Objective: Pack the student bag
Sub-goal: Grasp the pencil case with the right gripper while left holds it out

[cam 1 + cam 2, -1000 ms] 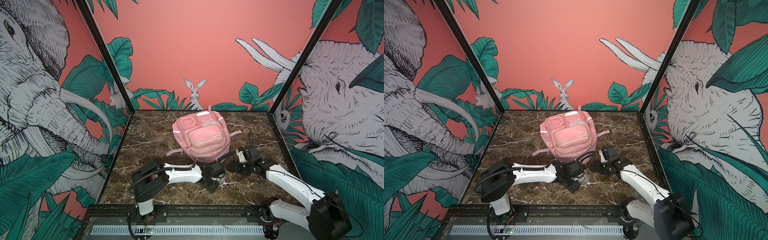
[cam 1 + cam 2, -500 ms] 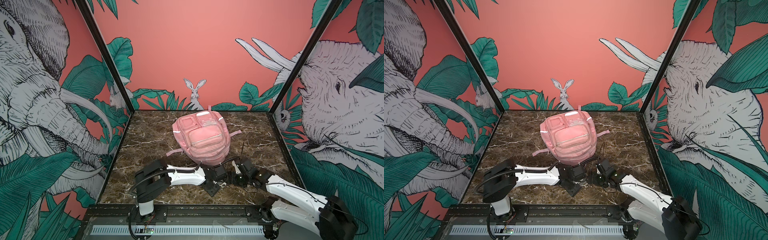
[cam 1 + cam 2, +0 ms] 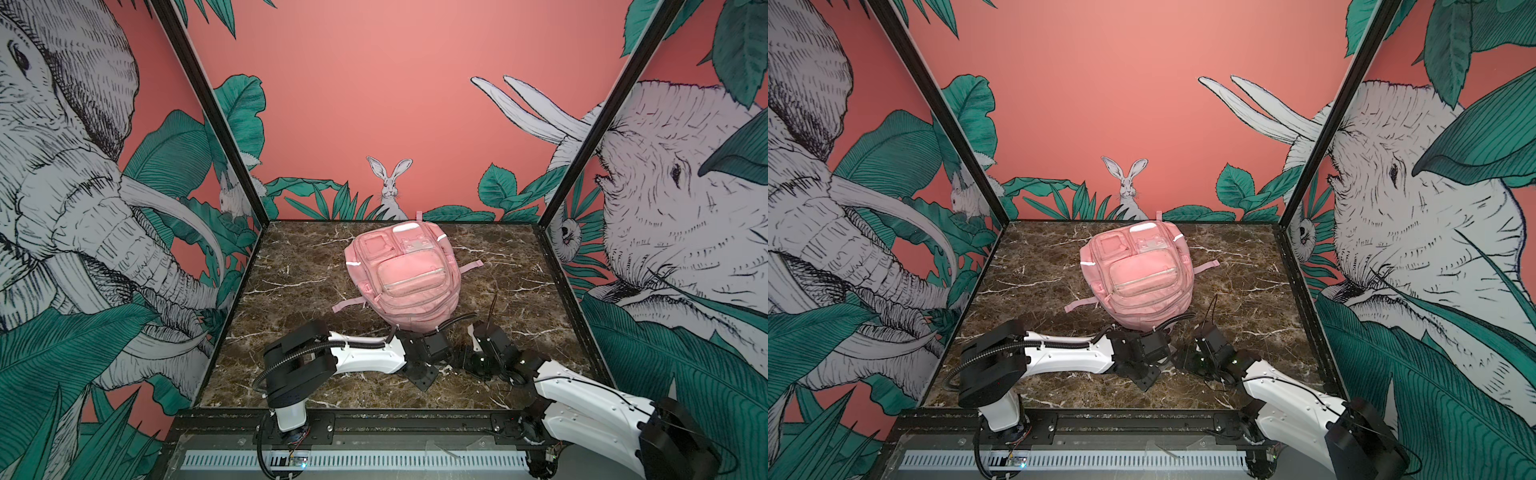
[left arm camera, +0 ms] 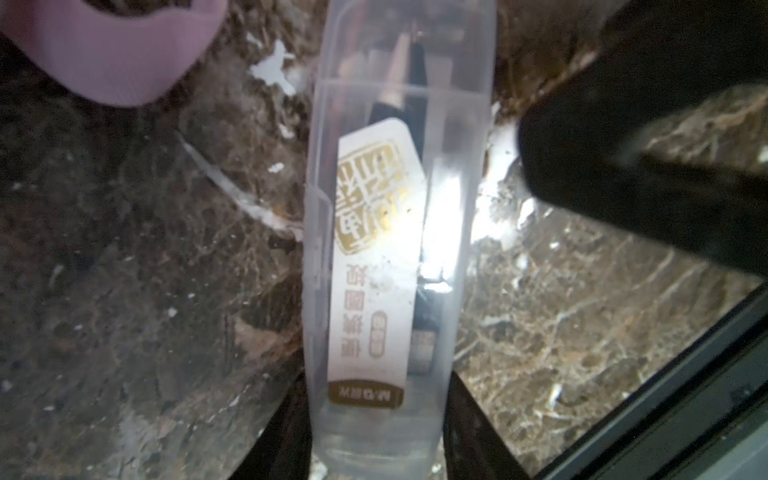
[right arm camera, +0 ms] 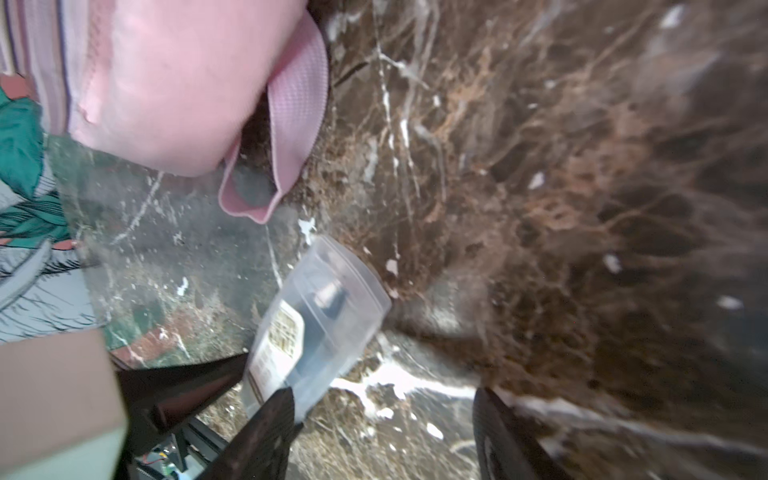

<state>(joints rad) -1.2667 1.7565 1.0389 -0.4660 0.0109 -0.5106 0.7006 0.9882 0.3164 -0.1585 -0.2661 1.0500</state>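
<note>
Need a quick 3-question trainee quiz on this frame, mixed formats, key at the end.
1. Fill in: the pink backpack lies on the marble table with its front pockets facing ___.
2. What does the left gripper hold? A) a backpack strap B) a clear plastic case with a white-and-gold label C) nothing
3. True or false: the right gripper is shut on the backpack.
Key: 1 up; 2 B; 3 false, its jaws stand open.

Both top views overlook table (image 3: 291,266) — wrists close, downward.
</note>
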